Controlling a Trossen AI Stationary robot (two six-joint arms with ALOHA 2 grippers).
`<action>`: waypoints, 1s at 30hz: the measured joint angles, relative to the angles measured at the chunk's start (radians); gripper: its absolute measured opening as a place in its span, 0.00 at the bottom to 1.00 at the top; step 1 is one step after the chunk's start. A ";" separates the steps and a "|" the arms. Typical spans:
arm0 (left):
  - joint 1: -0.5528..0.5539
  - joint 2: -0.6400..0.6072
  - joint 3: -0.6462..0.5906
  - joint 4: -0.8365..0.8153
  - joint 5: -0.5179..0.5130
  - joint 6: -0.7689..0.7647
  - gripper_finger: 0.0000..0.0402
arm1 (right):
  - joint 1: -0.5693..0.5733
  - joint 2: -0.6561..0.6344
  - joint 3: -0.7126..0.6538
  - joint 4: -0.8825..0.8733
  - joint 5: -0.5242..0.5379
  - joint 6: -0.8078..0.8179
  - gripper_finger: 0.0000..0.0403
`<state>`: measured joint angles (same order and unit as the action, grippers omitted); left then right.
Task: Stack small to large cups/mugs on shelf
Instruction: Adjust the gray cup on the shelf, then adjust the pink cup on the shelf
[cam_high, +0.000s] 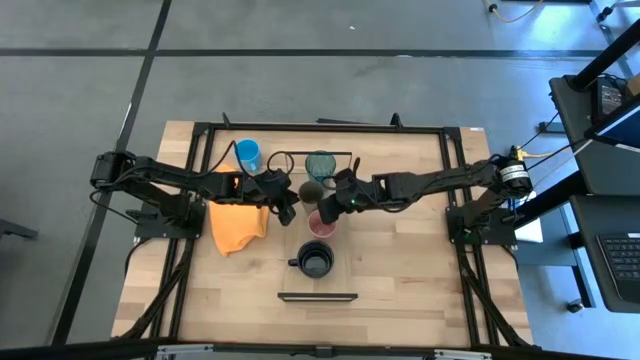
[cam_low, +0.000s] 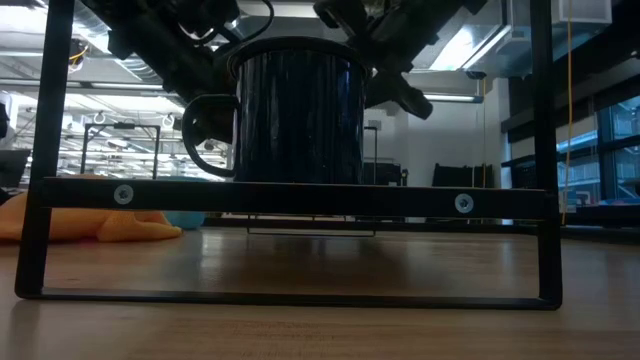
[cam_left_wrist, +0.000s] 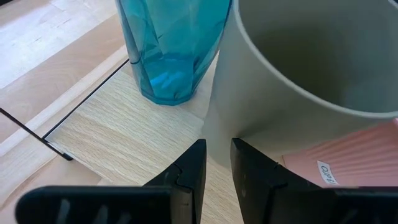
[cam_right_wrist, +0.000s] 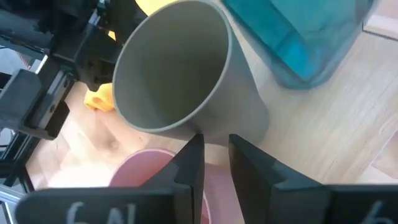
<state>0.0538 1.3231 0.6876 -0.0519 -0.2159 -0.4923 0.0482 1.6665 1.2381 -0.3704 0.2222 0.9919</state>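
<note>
1. Olive-green cup (cam_high: 309, 190) stands on the shelf (cam_high: 318, 262), near the middle of the table (cam_high: 400, 270), and both grippers meet around it.
2. In the high view the left gripper (cam_high: 288, 207) sits at about 8 o'clock from this cup, just beside it; its fingers (cam_left_wrist: 186, 171) are nearly closed, with a thin gap and nothing between them.
3. The right gripper (cam_high: 330, 204) lies at about 4 o'clock from the same cup; its fingers (cam_right_wrist: 189, 162) are likewise almost together and empty, their tips close to the cup's lower wall.
4. The teal tumbler (cam_high: 320, 165) stands at 1 o'clock from the olive cup, just beside it.
5. The pink cup (cam_high: 321, 224) is at 5 o'clock, right beside the olive cup's base.
6. The black mug (cam_high: 316, 261) sits farther along the shelf at 6 o'clock, well apart from both grippers.
7. The blue mug (cam_high: 247, 154) stands at 10 o'clock, off the shelf, next to the orange cloth (cam_high: 238, 226).
</note>
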 joint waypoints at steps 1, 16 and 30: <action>0.000 0.000 0.000 0.000 0.000 0.000 0.17 | -0.002 0.000 0.000 0.003 0.000 -0.004 0.19; -0.001 0.000 0.001 0.001 0.001 0.000 0.17 | -0.006 0.001 0.000 -0.151 -0.061 0.047 0.19; -0.186 -0.009 0.001 0.015 0.075 -0.055 0.17 | 0.053 0.001 0.000 -0.223 -0.059 0.114 0.19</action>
<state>-0.1318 1.3145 0.6884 -0.0367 -0.1409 -0.5476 0.1009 1.6672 1.2381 -0.5932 0.1629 1.1055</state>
